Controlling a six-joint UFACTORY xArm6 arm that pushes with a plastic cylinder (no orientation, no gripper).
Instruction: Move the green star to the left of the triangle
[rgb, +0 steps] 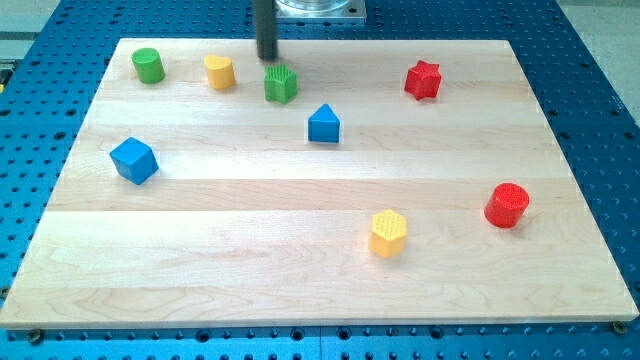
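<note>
The green star (281, 83) lies near the view's top, left of centre. The blue triangle (323, 124) lies just below and to the right of it, a short gap apart. My tip (267, 57) is at the view's top, just above and slightly left of the green star, close to it or touching its upper left edge; I cannot tell which.
A green cylinder (148, 65) and a yellow block (219, 72) lie left of the star along the top. A blue cube (133, 160) is at the left, a red star (423, 80) top right, a red cylinder (507, 205) right, a yellow hexagon (388, 232) lower centre. The wooden board (300, 270) rests on a blue perforated table.
</note>
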